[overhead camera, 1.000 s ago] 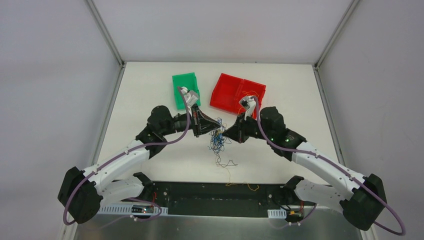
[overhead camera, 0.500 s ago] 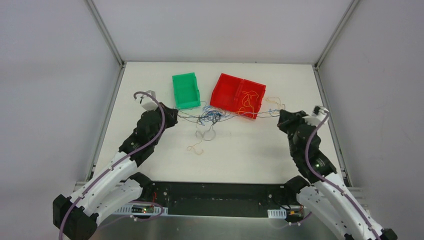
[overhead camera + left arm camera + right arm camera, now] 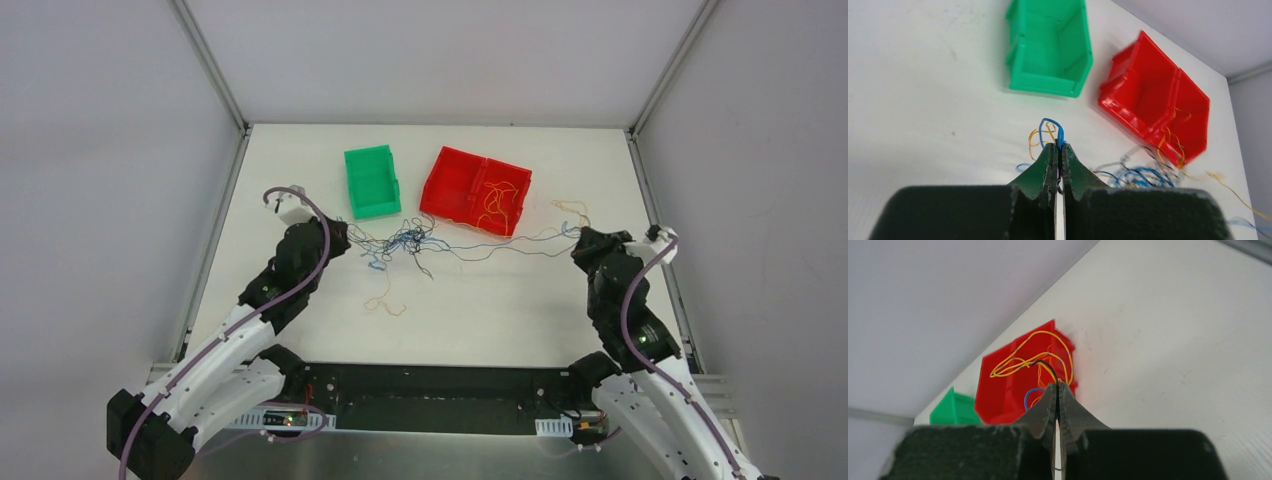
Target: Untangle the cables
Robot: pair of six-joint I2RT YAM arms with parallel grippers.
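The left jaws are pressed shut on a few strands of the cables (image 3: pixel 410 240). In the left wrist view a blue loop (image 3: pixel 1060 134) and some yellow-orange ones poke out just past the tips. The right jaws are closed too, pinching a black strand and yellow-orange loops that arch out beyond their tips. The two pairs of jaws are well apart, and the cables hang strung between them in a thin line of blue and dark wire. The small tangled knot is much nearer the left jaws than the right. A loose yellow-orange strand (image 3: pixel 386 300) lies on the white counter (image 3: pixel 520 300), on the near side of that line and closer to the left jaws. The green bin (image 3: pixel 370 182) stands just beyond the left jaws, on the far side of the strung wires. The red bin (image 3: pixel 452 182) is also beyond the line, between the two pairs of jaws. Its compartment on the side of the right jaws holds a few yellow-orange strands.
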